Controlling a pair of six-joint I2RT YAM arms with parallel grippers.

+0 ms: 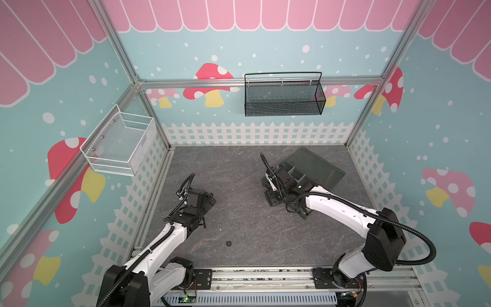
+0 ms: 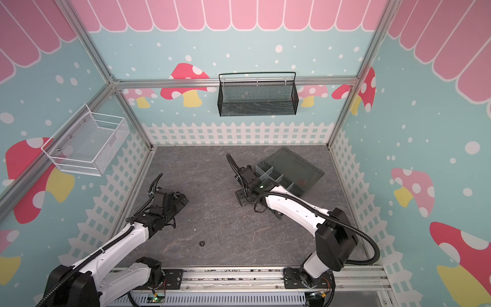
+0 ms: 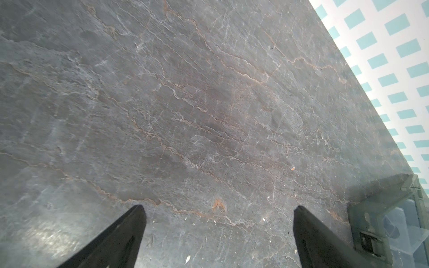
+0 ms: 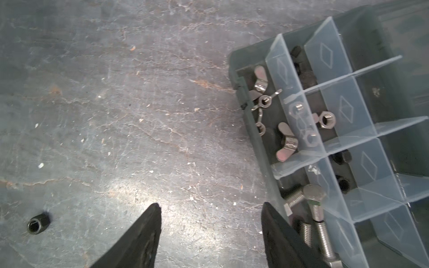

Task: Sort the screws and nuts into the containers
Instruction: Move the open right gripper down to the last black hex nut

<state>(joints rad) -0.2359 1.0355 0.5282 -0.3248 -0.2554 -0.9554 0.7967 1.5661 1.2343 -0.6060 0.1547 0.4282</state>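
Note:
The dark grey-green organizer box point(image 1: 316, 170) lies lid-open at the back right of the table, and its containers point(image 4: 348, 111) are split by translucent dividers. Silver wing nuts point(image 4: 286, 143), silver hex nuts point(image 4: 326, 119), black pieces point(image 4: 341, 157) and silver screws point(image 4: 313, 204) lie in separate compartments. One black nut point(image 1: 228, 243) point(image 4: 34, 225) rests alone on the table near the front. My right gripper point(image 4: 211, 207) is open and empty, just beside the box's front wall. Over bare table at the left, my left gripper point(image 3: 219, 208) point(image 1: 210, 200) is wide open and empty.
A black mesh basket point(image 1: 284, 98) hangs on the back wall and a white wire basket point(image 1: 119, 143) on the left wall. A metal rail point(image 1: 252, 276) runs along the table's front edge. The box's corner with its latch point(image 3: 369, 241) shows in the left wrist view.

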